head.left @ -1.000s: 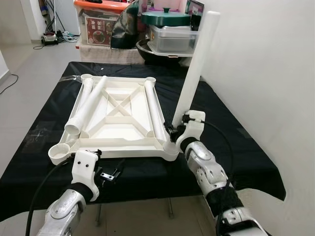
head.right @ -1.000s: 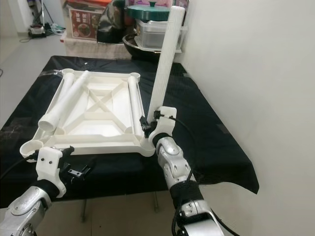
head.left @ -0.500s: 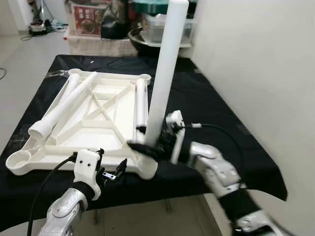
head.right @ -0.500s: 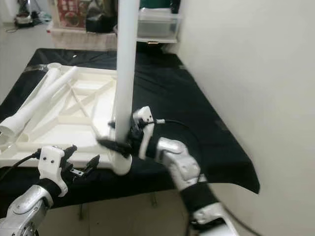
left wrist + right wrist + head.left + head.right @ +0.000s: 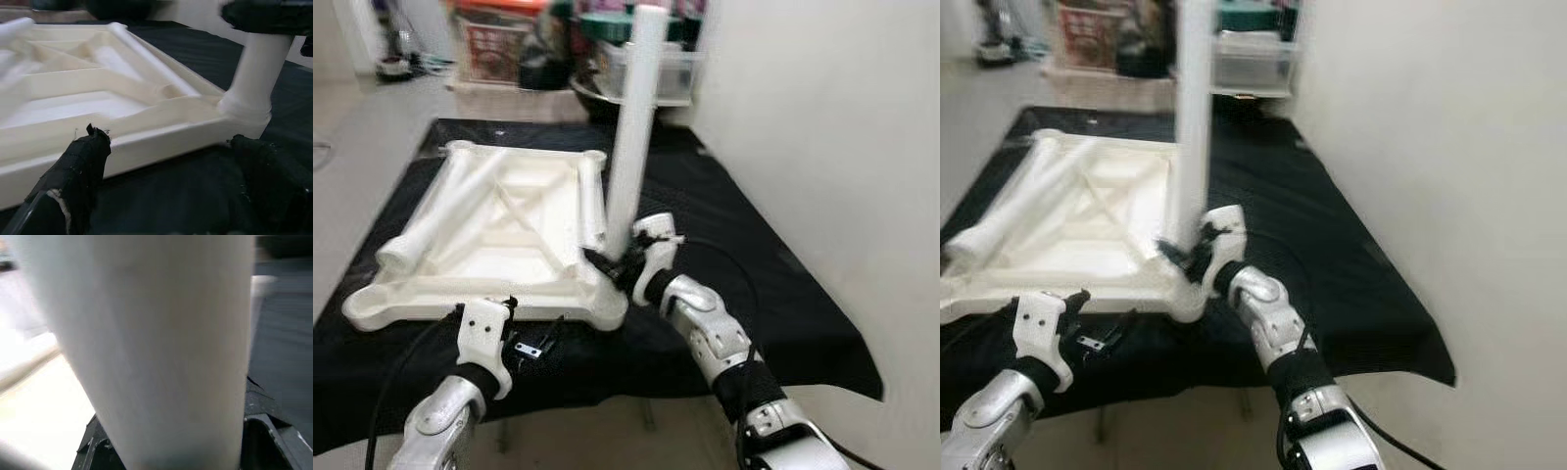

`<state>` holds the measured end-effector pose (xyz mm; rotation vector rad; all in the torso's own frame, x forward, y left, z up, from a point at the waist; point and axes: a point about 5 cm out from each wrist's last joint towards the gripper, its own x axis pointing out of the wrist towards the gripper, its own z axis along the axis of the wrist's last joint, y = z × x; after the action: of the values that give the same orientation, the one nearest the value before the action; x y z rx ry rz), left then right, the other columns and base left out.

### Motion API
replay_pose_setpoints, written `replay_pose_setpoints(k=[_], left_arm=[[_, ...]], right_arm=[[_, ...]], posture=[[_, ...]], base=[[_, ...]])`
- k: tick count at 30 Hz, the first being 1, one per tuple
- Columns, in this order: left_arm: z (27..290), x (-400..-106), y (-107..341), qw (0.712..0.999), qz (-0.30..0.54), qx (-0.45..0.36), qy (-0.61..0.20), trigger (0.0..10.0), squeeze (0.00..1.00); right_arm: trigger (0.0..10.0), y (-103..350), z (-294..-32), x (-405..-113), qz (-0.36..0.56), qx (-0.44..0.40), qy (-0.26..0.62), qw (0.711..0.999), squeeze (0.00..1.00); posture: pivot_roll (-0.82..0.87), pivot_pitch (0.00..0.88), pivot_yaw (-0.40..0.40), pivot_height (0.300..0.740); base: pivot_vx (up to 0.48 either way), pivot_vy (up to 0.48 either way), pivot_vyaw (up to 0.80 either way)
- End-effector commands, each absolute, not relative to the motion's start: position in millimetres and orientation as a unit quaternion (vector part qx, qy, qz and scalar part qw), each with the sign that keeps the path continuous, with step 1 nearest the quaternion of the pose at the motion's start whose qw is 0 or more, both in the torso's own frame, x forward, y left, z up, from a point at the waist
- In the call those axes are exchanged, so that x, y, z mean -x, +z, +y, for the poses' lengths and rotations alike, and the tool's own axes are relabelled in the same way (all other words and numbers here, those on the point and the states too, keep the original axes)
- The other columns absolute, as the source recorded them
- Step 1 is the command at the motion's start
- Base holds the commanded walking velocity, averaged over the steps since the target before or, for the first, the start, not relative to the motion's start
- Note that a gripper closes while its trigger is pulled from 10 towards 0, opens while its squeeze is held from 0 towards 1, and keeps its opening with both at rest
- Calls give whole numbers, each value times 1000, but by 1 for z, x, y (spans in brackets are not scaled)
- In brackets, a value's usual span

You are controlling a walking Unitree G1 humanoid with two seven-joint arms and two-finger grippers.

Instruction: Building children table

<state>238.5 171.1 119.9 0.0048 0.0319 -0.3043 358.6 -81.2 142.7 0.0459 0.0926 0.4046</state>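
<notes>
A white plastic tabletop (image 5: 509, 220) lies upside down on the black-covered table (image 5: 783, 284). One white leg (image 5: 631, 127) stands nearly upright in its near right corner socket (image 5: 244, 110). My right gripper (image 5: 617, 266) is shut on that leg just above the socket, and the leg's surface (image 5: 156, 347) sits close before the wrist camera. Three loose legs rest on the tabletop, two on the left side, one slanting over the other, and one (image 5: 590, 201) along the right side. My left gripper (image 5: 533, 343) is open and holds nothing, low in front of the tabletop's near edge. Its fingers (image 5: 78, 166) are spread wide.
A plain wall (image 5: 822, 147) runs close along the right side of the table. Storage boxes and a pot (image 5: 646, 59) crowd the space behind the table's far edge. Bare floor (image 5: 352, 127) lies to the left.
The leg held by my right gripper has swung from leaning right to nearly upright over the corner socket. The head view has shifted and blurred. The left gripper has stayed put.
</notes>
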Motion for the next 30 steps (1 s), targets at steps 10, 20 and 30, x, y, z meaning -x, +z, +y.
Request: replay_pose_setpoints(k=[10, 20, 30], left_arm=[[168, -239, 120, 987, 15, 2, -159, 10000, 0], [168, -240, 121, 988, 11, 5, -157, 10000, 0], [168, -238, 122, 987, 12, 5, -158, 10000, 0]], right_arm=[[10000, 149, -70, -345, 15, -46, 315, 948, 988], [8118, 154, -58, -293, 38, -28, 647, 761, 0], [0, 140, -73, -351, 51, -34, 342, 938, 0]], posture=[[167, 0, -145, 740], [174, 0, -158, 740], [171, 0, -149, 740]], base=[[0, 0, 0], [0, 0, 0], [0, 0, 0]])
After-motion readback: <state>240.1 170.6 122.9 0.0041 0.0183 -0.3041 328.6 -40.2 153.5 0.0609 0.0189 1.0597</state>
